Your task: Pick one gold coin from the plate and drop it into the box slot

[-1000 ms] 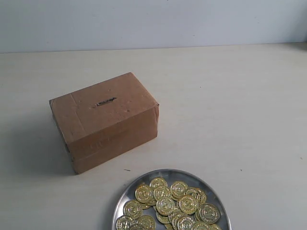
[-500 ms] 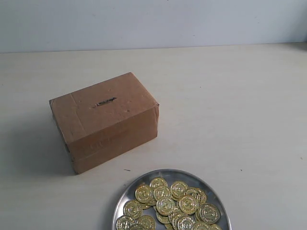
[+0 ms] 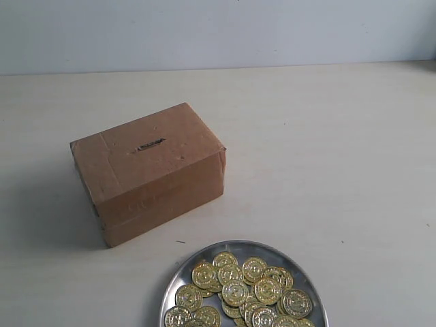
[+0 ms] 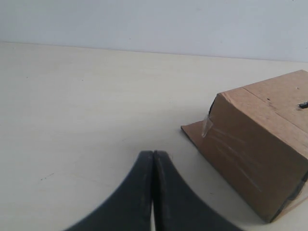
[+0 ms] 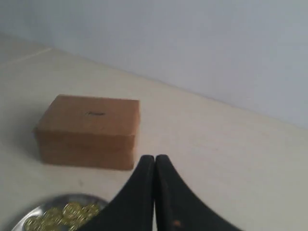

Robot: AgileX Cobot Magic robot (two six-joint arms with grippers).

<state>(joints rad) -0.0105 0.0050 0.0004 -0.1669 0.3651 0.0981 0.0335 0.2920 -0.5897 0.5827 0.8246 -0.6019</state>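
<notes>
Nearest the exterior camera, a round silver plate sits on a pale table, cut off by the picture's lower edge. It holds a heap of overlapping gold coins. Just beyond the plate, and apart from it, stands a brown cardboard box with a short dark slot in its top face. Behind everything is a plain light wall.

Neither arm appears in the exterior view. In the wrist views, the left claw and the right claw each have their fingers pressed together, gripping nothing.

The task looks to be at its first step, with no coin lifted yet. The right claw hangs above the table with the plate well below it, off to the left, and partly hidden behind its fingers. The box is farther ahead. This view is blurred, so single coins are hard to separate. The left claw sits low beside the box's taped end, with no plate in its view.

The next move probably calls for the right claw to spread, descend onto the heap, and pinch one thin coin free.
</notes>
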